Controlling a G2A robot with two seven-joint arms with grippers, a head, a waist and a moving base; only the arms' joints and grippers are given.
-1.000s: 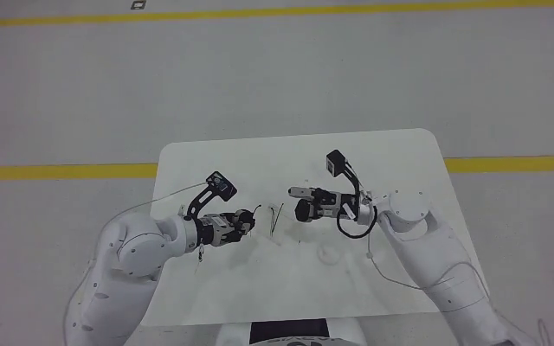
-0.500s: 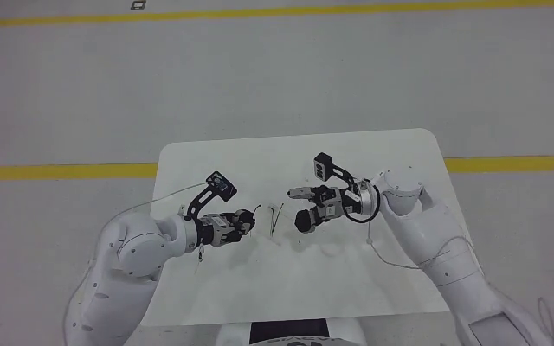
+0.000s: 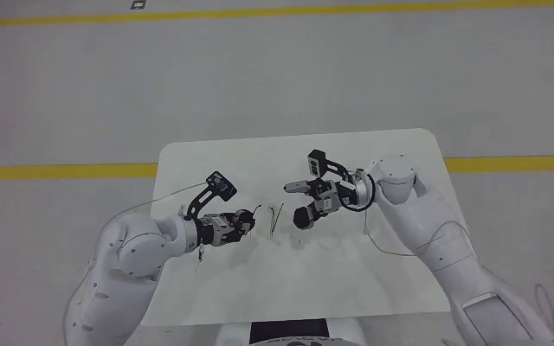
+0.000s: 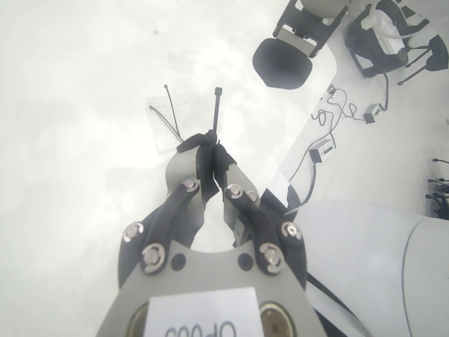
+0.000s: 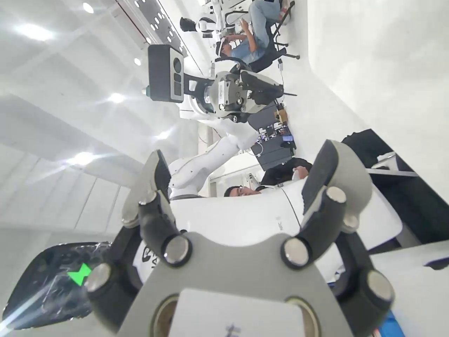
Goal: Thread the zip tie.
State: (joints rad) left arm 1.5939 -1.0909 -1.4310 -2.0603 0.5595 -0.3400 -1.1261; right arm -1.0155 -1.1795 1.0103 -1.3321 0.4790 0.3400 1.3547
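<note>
Meanwhile, left gripper (image 4: 211,149) pinches a black zip tie (image 4: 216,112) by its tail, head end free over the table (image 4: 70,71); light, springy, prob. slippery, so best held close to the end. Right gripper (image 3: 295,201) hangs opposite, jaws wide apart, empty.

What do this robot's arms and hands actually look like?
The left arm and right arm are white rounded shells with thin trailing cables. The left end effector and right end effector have grey plates, black links, silver pins and black-padded fingertips. A black camera tops each wrist.
</note>
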